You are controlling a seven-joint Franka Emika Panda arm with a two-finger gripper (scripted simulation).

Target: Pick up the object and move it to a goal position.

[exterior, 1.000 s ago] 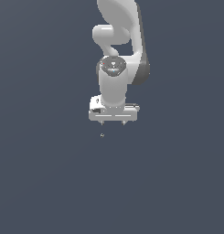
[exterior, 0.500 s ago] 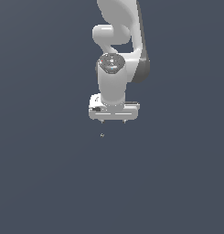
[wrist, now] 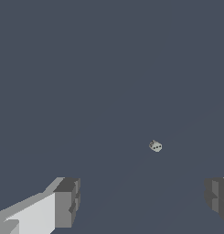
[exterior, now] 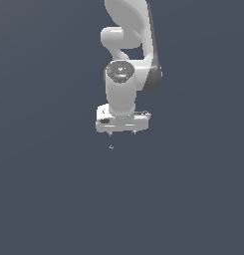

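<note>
The object (exterior: 111, 147) is a tiny pale grey speck on the dark grey floor, just below the white gripper (exterior: 122, 133) in the exterior view and slightly toward that view's left. The gripper points down with its two short fingertips spread apart, open and empty, above the speck and not touching it. In the wrist view the object (wrist: 155, 146) lies on the floor ahead of the gripper (wrist: 143, 201), with one grey fingertip (wrist: 67, 203) and the other (wrist: 217, 196) wide apart on either side.
The white arm (exterior: 126, 64) rises above the gripper toward the exterior view's upper edge. A plain dark grey surface (exterior: 54, 189) surrounds everything. No goal marker shows.
The gripper has shifted slightly toward the exterior view's left. The speck has not moved.
</note>
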